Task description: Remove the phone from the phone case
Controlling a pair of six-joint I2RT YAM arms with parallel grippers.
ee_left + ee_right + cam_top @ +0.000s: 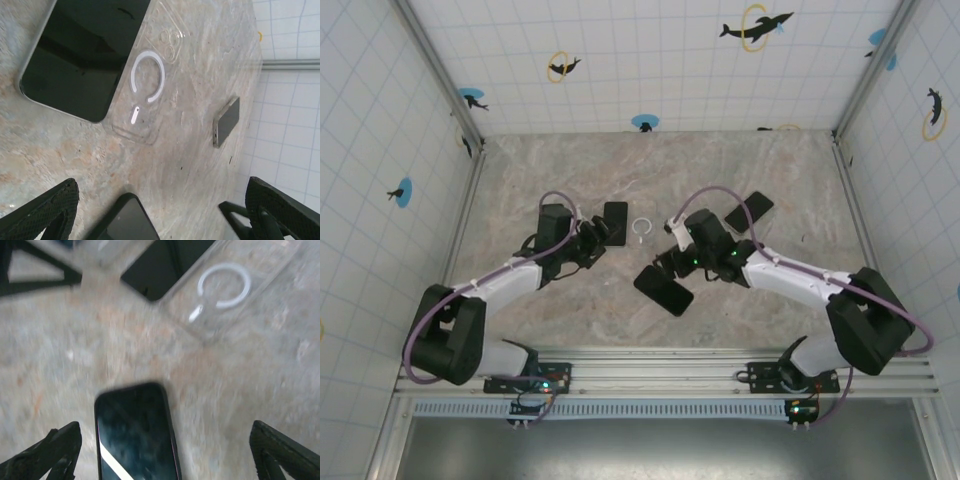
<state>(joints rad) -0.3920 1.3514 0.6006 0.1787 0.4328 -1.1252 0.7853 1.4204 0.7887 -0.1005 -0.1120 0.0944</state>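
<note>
Right claw (167, 452) spread wide, phone (135, 435) lying just beneath, clear case (225, 287) beyond

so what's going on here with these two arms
Two robot arms are moving above a table with phones and a phone case. The clear case lies empty on the table, right beside a black phone. The left gripper and right gripper are both open and hold nothing; the right one hovers over a second phone.

Right wrist view blurred, phone (136, 432) cut by bottom edge; clear case (225, 290) cropped at top
</note>
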